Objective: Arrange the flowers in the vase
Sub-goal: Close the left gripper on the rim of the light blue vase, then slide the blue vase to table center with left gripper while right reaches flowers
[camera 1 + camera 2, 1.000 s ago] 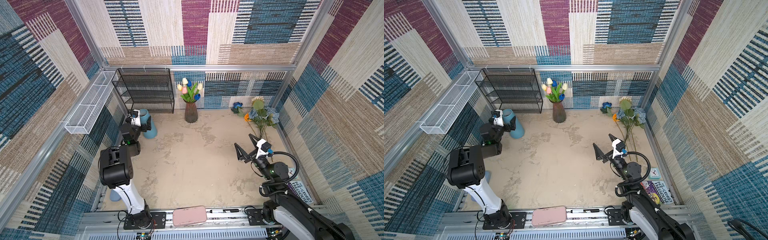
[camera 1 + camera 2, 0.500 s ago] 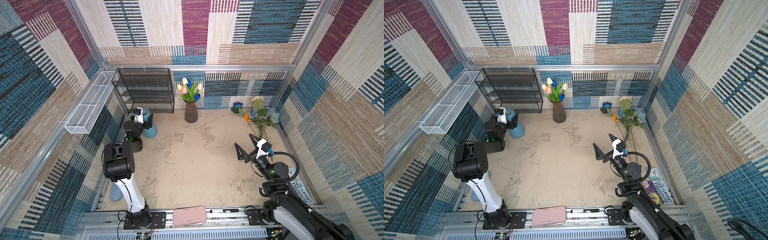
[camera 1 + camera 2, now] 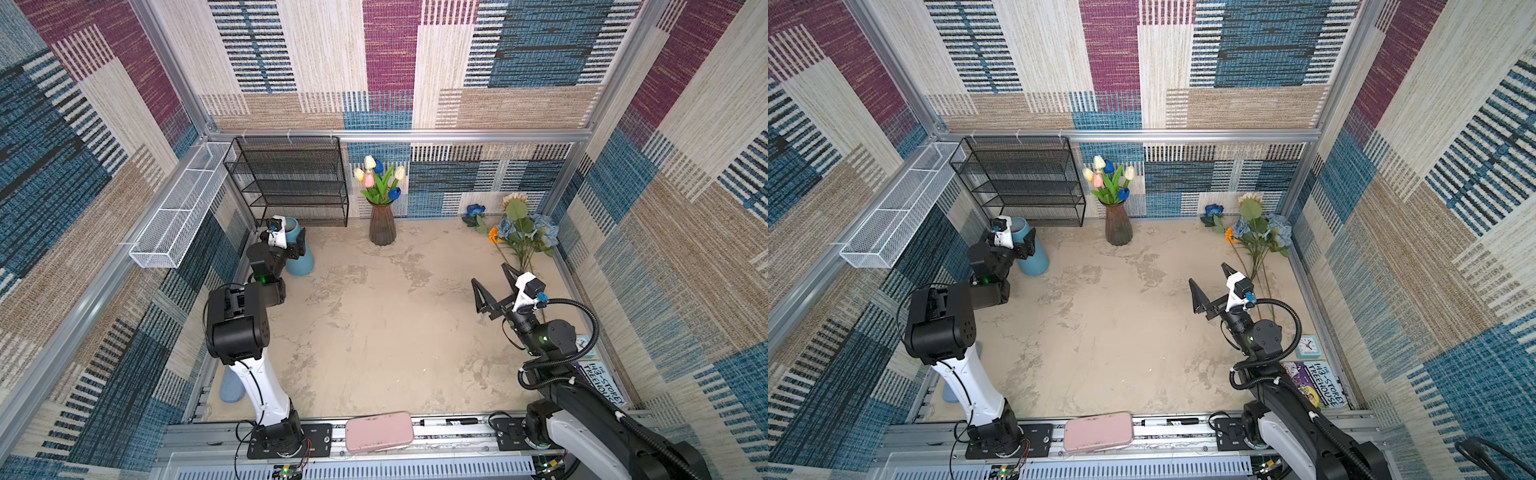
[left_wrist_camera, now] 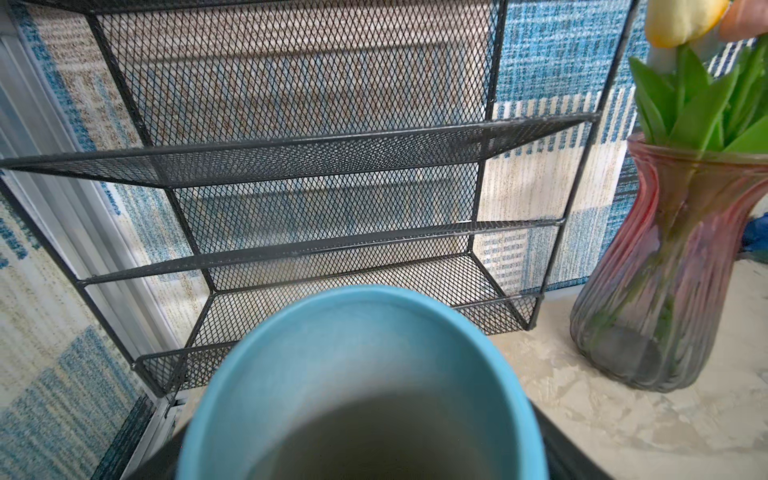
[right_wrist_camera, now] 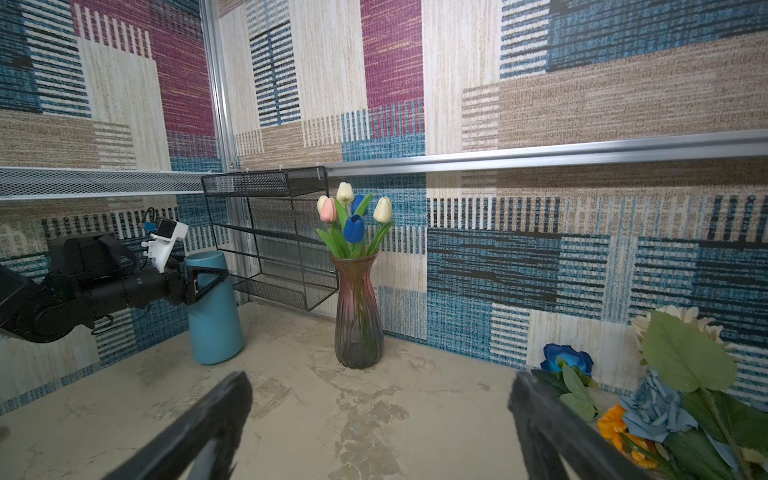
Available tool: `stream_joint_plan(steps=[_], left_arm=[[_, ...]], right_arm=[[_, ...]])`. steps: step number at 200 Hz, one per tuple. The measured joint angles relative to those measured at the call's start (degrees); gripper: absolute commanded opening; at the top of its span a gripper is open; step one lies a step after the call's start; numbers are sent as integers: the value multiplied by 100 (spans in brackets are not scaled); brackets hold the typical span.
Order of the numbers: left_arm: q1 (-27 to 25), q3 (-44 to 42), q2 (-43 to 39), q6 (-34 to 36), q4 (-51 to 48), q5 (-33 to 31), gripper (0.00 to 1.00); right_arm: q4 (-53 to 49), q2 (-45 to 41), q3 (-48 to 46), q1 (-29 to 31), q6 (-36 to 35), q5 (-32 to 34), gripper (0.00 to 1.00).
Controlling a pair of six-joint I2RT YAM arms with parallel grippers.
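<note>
- Right gripper point(image 3: 489, 276): jaws wide, empty, hovering over the table.
- Left gripper point(image 3: 290, 243): clasping blue vase point(image 3: 300, 262) at its neck; best moved upright and eased clear of the rack point(image 3: 291, 183).
- Flowers point(image 3: 521, 232): loose heap in the far right corner.
- Glass vase point(image 3: 382, 226): at the back wall, holding tulips point(image 3: 376, 178).

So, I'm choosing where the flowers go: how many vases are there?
2. The glass vase with tulips stands at the back wall; the blue vase, left of it, is gripped by the left claw. A bluish shape by that arm's base is unclear.
</note>
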Motion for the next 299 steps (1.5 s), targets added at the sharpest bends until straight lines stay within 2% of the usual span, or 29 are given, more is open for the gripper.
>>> stream_joint_plan(steps=[50,69,109,145,199,227,268,299], left_arm=[[-516,-680,-684,17,-245,59,5],[-743,-953,-953,13,-306,87,2],[-1491,-1502,-1545,15,-431,186,1],[-2297,-1738,-1858,-44,-435,411,0],[-3626,-1626,-2017,-210,-490,758,0],[-4218,-1421,-1834,-177,-483,940,0],[-4562,-1248,-1128,-199,-197,887,0],[-4675,-1137,-852,-210,166,822,2]], right_arm=[[-66,479,514,0,249,313,100],[-109,629,660,0,297,326,100],[-210,776,892,0,358,378,100],[-579,868,1342,0,435,702,100],[-1104,909,1685,-15,431,1097,100],[-1405,953,1939,-162,417,1215,100],[-2330,1307,2868,-579,446,1222,89],[-3329,1882,3812,-920,494,833,74]])
